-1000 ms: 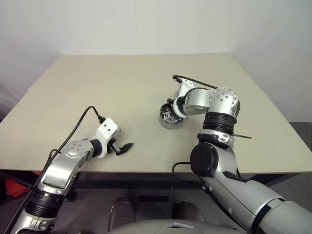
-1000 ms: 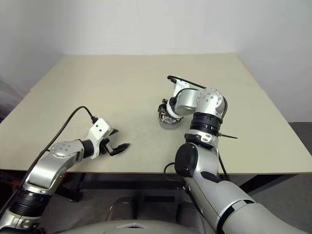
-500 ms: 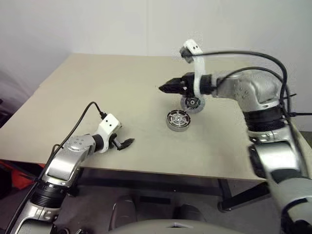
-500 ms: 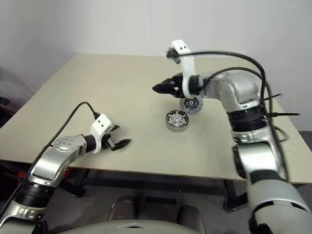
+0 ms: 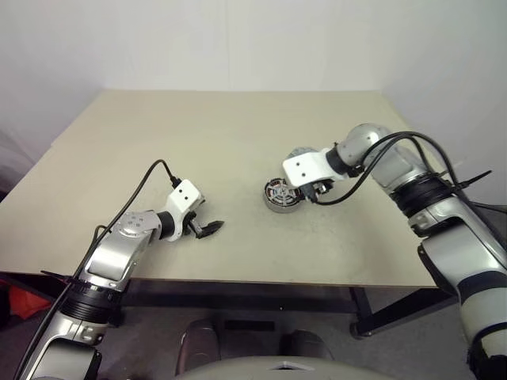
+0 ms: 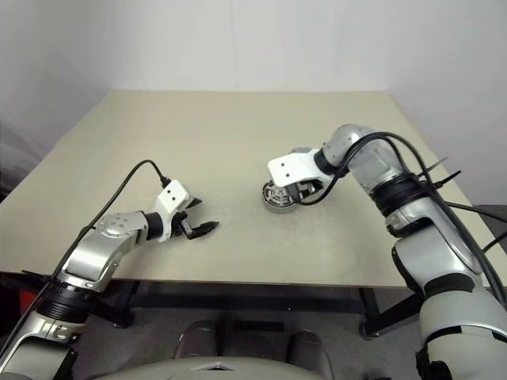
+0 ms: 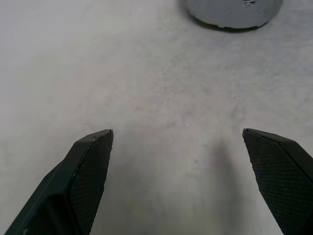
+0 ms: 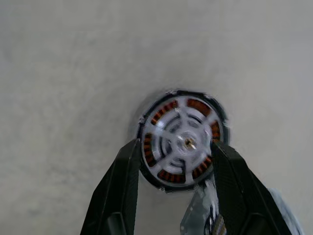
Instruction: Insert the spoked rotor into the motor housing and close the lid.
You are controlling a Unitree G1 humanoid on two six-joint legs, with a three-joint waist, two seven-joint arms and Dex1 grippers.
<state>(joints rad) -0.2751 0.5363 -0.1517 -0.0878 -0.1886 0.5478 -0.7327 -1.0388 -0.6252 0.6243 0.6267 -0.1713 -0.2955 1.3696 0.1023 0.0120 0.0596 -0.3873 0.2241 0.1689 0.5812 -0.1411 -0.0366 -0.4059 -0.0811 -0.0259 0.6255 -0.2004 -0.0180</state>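
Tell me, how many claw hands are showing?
2. The left gripper hovers open over the table near its front edge; the right gripper points down over the motor housing, mid-table.

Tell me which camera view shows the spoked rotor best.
The right wrist view: the spoked rotor faces the camera, copper coils plain, seated in the motor housing between the right gripper fingers. The eye views show it small and partly behind that gripper. The left wrist view catches only the housing's wall.
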